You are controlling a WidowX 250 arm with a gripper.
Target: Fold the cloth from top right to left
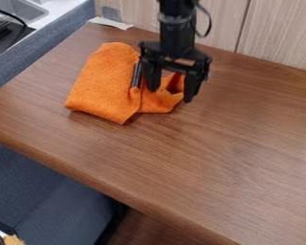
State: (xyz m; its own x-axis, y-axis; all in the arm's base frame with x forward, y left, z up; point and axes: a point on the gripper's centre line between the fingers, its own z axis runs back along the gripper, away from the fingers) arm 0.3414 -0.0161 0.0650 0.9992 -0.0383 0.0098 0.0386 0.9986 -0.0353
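Wood-grained table, pale panelling behind. Orange cloth lay towards the table's upper left in view, its bulk left of the gripper. Fingers stood spread, the crumpled right part partly between and behind them. Its top edge was hidden; a slim dark piece beside them was part of the gripper.

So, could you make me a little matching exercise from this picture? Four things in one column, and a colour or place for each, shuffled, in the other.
1. Cloth
2. Robot's hand
3. Table
4. Sink

A. Brown, with a wood grain
B. In the view's top left corner
C. Black, at the cloth's right part
D. Orange, with folds

Right pairs: 1-D, 2-C, 3-A, 4-B
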